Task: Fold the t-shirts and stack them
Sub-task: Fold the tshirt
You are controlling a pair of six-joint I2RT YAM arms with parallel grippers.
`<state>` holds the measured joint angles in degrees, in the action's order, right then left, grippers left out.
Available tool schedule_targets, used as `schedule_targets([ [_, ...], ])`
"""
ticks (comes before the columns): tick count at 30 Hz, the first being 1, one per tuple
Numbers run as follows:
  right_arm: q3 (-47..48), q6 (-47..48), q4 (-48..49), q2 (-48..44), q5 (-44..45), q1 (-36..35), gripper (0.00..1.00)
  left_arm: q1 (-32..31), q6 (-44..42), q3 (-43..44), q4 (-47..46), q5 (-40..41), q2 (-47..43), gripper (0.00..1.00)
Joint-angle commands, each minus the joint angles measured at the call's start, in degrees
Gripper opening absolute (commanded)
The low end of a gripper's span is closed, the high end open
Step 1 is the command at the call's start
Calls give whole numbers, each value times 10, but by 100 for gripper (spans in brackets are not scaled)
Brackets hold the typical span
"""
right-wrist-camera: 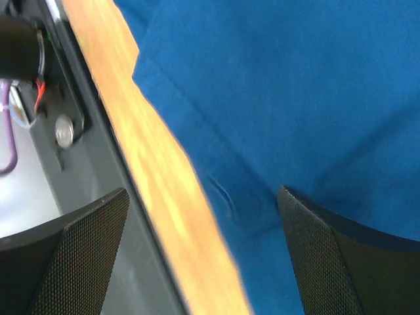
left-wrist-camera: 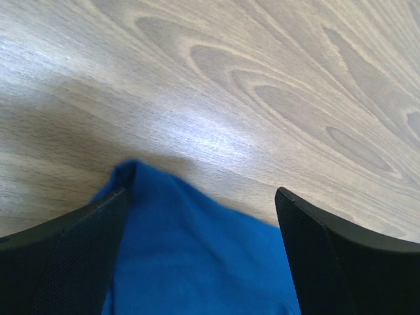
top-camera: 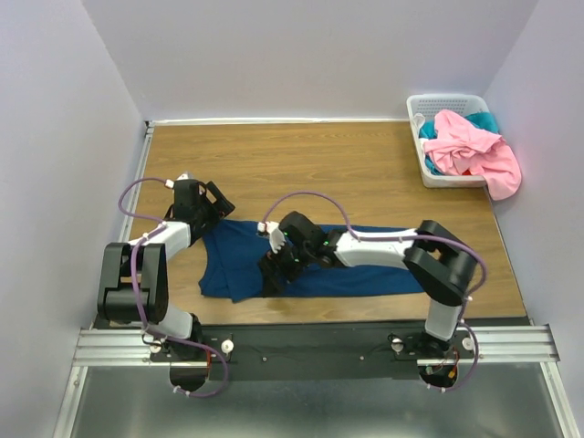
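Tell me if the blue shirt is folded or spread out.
Partly folded. The blue shirt lies as a long band on the table, and the right wrist view shows one hemmed layer lying over another.

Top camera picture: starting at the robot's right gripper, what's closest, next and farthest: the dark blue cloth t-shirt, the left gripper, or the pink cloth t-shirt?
1. Dark blue cloth t-shirt: right beneath the right gripper, near edge.
2. Left gripper: to the left, at the shirt's corner.
3. Pink cloth t-shirt: far right corner, in the white plastic basket.
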<state>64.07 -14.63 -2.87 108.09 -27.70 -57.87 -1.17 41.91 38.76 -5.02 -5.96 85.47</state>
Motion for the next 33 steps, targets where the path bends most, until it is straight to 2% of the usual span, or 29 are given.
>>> schedule_targets([
  [1, -80, -51, -20, -97, 47, -8, 100, 4, -10, -1, 2, 17, 12, 98],
  [4, -124, -102, -27, -177, 151, -5, 100, 4, -10, 4, 6, 24, 10, 98],
  [9, -156, -152, -53, -287, 257, 33, 100, 4, -8, 12, 24, 34, -26, 98],
  [12, -183, -195, -77, -353, 310, 103, 100, -2, -3, 7, 37, 43, -73, 98],
  [15, -227, -239, -103, -393, 303, 268, 100, -29, 4, -8, 49, 49, -129, 98],
  [18, -262, -249, -122, -403, 308, 356, 100, -63, 18, -33, 68, 54, -177, 98],
  [19, -269, -248, -124, -401, 303, 409, 100, -87, 22, -51, 70, 55, -186, 98],
  [21, -282, -245, -124, -383, 281, 470, 100, -134, 39, -69, 71, 53, -204, 98],
  [25, -268, -234, -123, -331, 263, 498, 100, -175, 49, -121, 56, 15, -197, 98],
  [33, -261, -229, -124, -271, 274, 521, 100, -175, 48, -153, 19, 1, -153, 98],
])
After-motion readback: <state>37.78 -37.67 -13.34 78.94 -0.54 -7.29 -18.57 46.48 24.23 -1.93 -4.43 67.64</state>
